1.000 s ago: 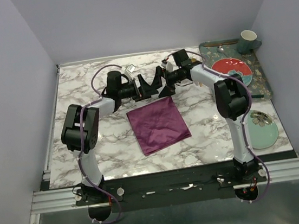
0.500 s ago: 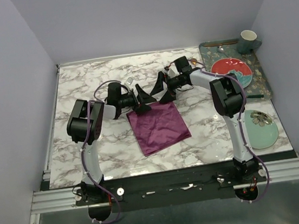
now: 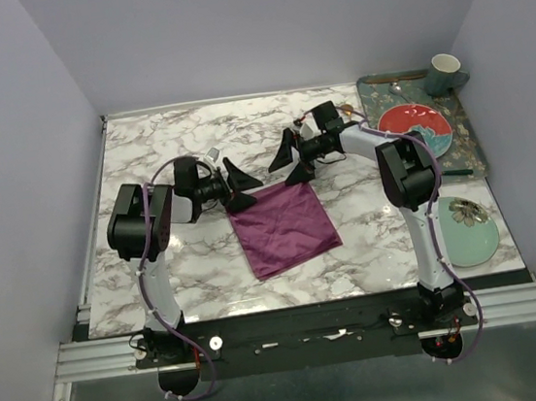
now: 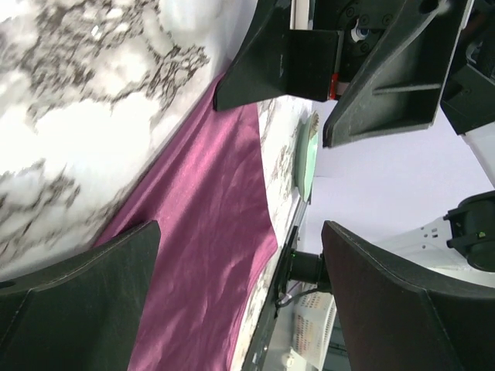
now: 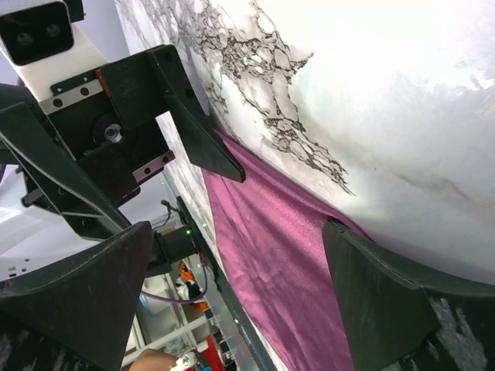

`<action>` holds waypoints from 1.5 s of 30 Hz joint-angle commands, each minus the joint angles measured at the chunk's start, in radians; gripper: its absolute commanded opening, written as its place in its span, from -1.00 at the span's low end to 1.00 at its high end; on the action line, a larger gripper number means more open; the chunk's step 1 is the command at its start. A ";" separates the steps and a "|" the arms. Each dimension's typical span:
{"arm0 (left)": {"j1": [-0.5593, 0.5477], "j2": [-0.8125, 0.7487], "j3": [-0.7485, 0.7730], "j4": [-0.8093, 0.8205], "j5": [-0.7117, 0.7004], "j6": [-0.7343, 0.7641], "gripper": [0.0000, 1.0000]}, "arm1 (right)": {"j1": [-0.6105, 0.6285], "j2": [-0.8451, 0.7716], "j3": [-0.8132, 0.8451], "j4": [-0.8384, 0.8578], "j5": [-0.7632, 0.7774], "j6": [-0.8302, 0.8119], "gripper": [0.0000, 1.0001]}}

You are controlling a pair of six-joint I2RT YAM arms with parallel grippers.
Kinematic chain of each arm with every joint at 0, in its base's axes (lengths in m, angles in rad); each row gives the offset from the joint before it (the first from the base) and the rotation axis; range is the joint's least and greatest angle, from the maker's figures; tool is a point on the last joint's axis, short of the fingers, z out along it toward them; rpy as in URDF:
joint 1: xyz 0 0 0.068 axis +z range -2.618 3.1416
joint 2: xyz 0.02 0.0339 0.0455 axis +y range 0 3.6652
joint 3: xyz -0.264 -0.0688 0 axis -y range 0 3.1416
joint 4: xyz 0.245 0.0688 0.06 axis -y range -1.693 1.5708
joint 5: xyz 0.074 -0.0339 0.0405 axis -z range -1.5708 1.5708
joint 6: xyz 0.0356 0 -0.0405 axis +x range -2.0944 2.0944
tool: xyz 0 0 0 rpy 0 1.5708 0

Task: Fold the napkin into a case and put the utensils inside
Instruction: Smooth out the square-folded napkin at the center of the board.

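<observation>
The plum-purple satin napkin (image 3: 283,226) lies spread flat as a single, roughly square sheet on the marble table (image 3: 144,147), turned slightly so that one corner points toward the arm bases, with only light creases in its sheen. The two arms reach in from either side and face each other across its far edge. The left gripper (image 3: 242,189) is low at the far left corner with its jaws spread as wide as they go and nothing between them. In its wrist view purple cloth fills the gap between the two dark fingers (image 4: 85,286). The right gripper (image 3: 291,160) sits at the far right corner, also fully spread and holding nothing. One finger of each gripper comes down right at the cloth's far edge, but from these angles I cannot tell whether the tips are pressing on the satin or are just above it. On the right side of the table, well apart from the napkin, a patterned teal tray (image 3: 469,151) carries a red plate (image 3: 413,124) and a mug (image 3: 446,71) at its far corner. A pale green plate (image 3: 473,239) rests on the marble nearer the bases.
</observation>
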 commanded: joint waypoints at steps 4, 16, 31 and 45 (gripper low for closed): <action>0.085 -0.038 -0.125 -0.036 0.021 0.011 0.97 | -0.004 0.044 0.000 -0.076 0.124 -0.082 1.00; 0.067 -0.329 -0.105 -0.308 -0.028 0.323 0.97 | 0.011 -0.123 0.077 -0.118 -0.003 -0.150 1.00; -0.185 -0.156 0.206 -0.521 -0.131 0.420 -0.90 | 0.013 -0.220 -0.247 -0.079 -0.119 -0.079 0.60; -0.159 0.038 0.260 -0.562 -0.161 0.364 -1.00 | -0.021 -0.117 -0.308 -0.135 -0.100 -0.128 0.52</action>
